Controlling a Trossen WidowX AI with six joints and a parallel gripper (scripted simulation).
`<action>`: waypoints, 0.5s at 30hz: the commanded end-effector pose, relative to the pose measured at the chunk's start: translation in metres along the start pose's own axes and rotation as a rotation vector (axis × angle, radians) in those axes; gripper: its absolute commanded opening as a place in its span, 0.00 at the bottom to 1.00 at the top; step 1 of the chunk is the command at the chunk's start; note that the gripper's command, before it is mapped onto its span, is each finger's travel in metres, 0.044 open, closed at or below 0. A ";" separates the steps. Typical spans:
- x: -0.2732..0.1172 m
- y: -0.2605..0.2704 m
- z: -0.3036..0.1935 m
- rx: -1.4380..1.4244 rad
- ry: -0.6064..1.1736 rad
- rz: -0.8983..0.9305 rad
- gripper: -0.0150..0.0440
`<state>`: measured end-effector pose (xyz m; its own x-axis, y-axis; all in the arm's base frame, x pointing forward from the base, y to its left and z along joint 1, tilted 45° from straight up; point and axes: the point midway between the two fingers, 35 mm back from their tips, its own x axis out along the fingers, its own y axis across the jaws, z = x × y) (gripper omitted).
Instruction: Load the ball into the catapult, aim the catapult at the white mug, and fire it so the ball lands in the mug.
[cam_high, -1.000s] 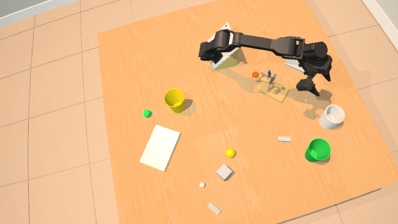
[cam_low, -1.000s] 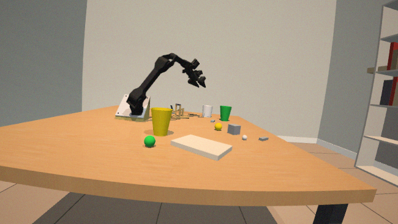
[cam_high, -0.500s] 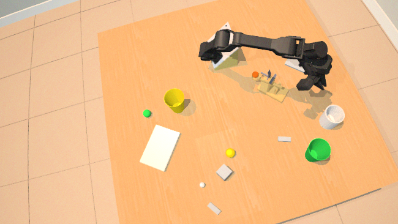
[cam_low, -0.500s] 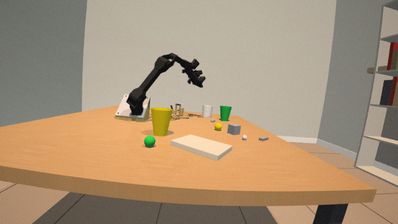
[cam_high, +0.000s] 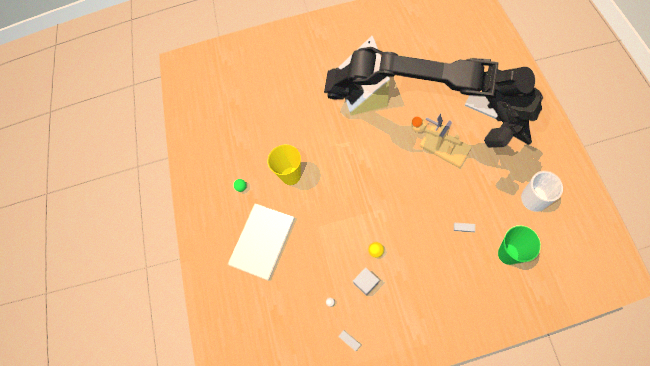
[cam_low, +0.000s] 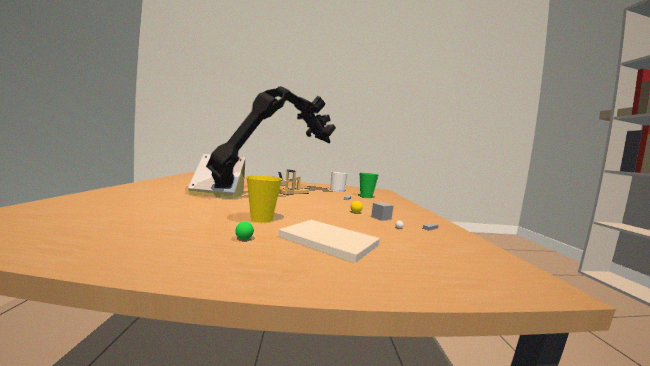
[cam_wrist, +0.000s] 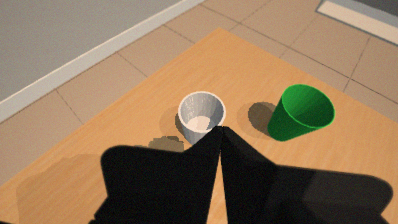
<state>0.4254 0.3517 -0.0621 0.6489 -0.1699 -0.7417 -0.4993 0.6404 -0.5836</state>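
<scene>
Closed together on nothing, the black two-fingered claw (cam_high: 529, 142) (cam_low: 329, 140) (cam_wrist: 221, 131) hangs above the wooden bench (cam_high: 320, 130) (cam_low: 210, 240) (cam_wrist: 215, 65), well clear of its surface. Its shut tips could suit pushing a trigger. The small orange ball (cam_high: 417, 121) sits at the cup end of the pale wooden catapult (cam_high: 452, 153) (cam_low: 290, 189), looking loaded; whether it is fully seated, I cannot tell. Beyond the catapult's other end, on the far right, the white cylindrical mug (cam_high: 535, 199) (cam_low: 338, 181) (cam_wrist: 202, 104) stands upright, roughly in line with the frame. The tapered green plastic cup (cam_high: 519, 246) (cam_low: 368, 185) (cam_wrist: 299, 114) is near it, so a small error in aim could send the shot between them. A clumsy descent might knock the ball loose, twist the frame or trip it too soon. Firing with the claw in the flight path could deflect the ball; a weak launch would drop it short.
</scene>
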 end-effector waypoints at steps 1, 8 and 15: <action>-0.005 0.013 -0.013 -0.098 0.032 0.005 0.25; -0.016 0.037 -0.043 -0.325 0.106 0.018 0.25; -0.028 0.056 -0.073 -0.554 0.177 0.031 0.25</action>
<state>0.3572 0.3453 -0.0908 0.5669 -0.2667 -0.7794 -0.7231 0.2921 -0.6260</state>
